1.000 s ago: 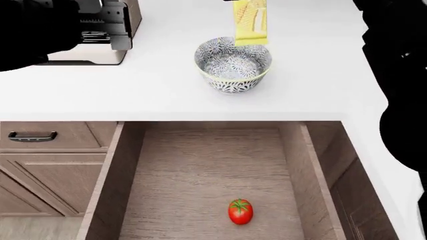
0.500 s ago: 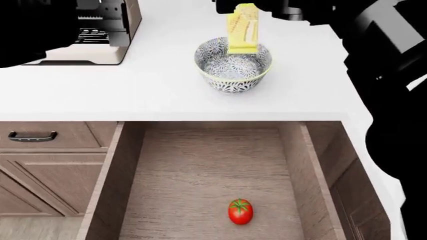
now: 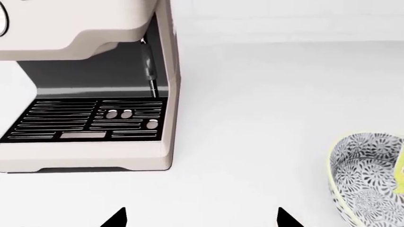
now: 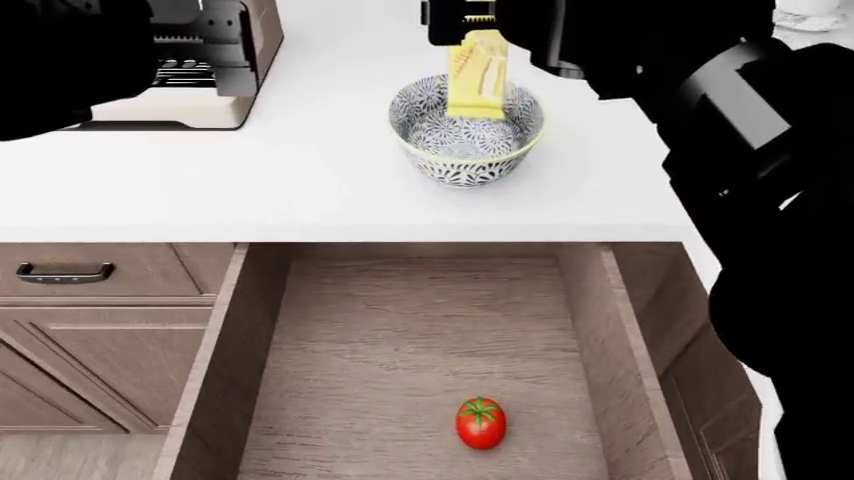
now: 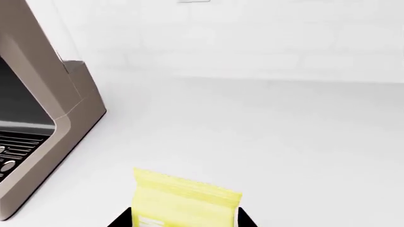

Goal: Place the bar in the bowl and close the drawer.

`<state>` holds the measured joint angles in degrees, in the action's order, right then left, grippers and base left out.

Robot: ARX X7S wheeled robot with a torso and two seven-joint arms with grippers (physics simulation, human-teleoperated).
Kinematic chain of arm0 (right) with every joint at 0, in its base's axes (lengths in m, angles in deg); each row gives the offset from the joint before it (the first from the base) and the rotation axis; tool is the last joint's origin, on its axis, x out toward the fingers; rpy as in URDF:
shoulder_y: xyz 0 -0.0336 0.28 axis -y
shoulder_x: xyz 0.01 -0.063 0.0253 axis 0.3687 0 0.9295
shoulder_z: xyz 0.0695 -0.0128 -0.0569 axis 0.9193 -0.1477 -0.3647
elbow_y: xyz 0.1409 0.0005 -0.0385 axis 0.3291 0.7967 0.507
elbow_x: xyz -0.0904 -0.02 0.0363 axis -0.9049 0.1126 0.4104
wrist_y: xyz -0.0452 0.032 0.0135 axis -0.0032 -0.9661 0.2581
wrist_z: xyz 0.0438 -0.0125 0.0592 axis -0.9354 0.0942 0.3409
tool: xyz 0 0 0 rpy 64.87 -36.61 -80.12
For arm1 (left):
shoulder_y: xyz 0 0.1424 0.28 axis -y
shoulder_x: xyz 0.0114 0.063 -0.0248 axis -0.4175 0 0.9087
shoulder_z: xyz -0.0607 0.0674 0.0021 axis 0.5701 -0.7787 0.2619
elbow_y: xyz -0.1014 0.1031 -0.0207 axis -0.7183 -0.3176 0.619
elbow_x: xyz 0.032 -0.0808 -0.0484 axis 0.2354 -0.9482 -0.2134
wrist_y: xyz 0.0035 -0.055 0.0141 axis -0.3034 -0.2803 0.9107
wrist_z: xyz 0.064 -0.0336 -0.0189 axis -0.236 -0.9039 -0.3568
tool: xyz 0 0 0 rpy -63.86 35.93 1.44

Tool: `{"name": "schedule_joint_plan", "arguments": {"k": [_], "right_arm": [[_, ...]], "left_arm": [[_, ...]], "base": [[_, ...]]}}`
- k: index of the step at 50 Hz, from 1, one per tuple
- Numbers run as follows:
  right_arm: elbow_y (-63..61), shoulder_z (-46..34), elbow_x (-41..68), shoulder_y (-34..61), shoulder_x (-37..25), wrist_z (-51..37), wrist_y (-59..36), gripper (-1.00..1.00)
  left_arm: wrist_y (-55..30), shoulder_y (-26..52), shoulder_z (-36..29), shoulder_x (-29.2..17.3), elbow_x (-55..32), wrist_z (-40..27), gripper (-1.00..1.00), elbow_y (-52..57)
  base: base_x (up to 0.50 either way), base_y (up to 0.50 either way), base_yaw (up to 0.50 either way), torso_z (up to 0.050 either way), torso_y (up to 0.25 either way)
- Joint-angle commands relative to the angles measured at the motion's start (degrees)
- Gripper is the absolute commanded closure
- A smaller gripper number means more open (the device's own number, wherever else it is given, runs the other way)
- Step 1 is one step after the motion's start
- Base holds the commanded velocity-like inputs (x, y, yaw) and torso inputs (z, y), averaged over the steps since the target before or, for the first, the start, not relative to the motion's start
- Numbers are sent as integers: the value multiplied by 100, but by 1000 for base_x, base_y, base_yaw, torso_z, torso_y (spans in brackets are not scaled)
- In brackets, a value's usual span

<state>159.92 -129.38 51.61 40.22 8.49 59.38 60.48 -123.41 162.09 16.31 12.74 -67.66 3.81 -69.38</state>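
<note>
We see the right gripper (image 4: 478,32) clamped on the upper end of the bar (image 4: 478,78), which hangs upright with its lower end now dipped inside the bowl (image 4: 466,152); half a second ago that end only reached the rim, and a second ago the bar hung higher and a little toward 3 o'clock. The right arm (image 4: 694,110) has pushed further into the head view since then, covering more of the counter (image 4: 320,190) at 1 to 3 o'clock. In the right wrist view the bar (image 5: 186,201) sits between the two dark fingertips (image 5: 123,220), its crimped end pointing away from the camera. The bowl has not shifted: it stands on the counter at 12 o'clock from the drawer (image 4: 214,360), which is still pulled wide open with the tomato (image 4: 481,423) lying on its floor near the front (unmoved across all three moments). The coffee machine (image 4: 220,60) stays at 10 o'clock from the bowl, well apart from it. The left gripper (image 3: 200,222) hovers over bare counter with its two tips spread wide and nothing between them; its wrist view catches the coffee machine (image 3: 88,85) and the edge of the bowl (image 3: 363,179). A small drawer (image 4: 94,272) with a dark handle sits shut at 9 o'clock from the open one.
</note>
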Motion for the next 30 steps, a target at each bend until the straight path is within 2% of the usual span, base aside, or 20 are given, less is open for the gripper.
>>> {"name": "schedule_joint_plan", "arguments": {"k": [1, 15, 16, 30], "right_arm": [[-82, 25, -181, -206, 0, -16, 485, 100], [-105, 49, -393, -451, 0, -198, 607, 100], [-112, 61, -430, -467, 0, -212, 614, -100], [-90, 126, -450, -443, 0, -222, 675, -100]], "left_arm": [[40, -36, -16, -35, 47, 64, -100, -6], [104, -111, -33, -73, 104, 147, -100, 3], [109, -116, -34, -79, 112, 157, -100, 2], [155, -151, -33, -119, 127, 144, -100, 1]], "base": [[0, 0, 0, 0, 0], [0, 0, 0, 0, 0], [0, 0, 0, 0, 0], [0, 0, 0, 0, 0]]}}
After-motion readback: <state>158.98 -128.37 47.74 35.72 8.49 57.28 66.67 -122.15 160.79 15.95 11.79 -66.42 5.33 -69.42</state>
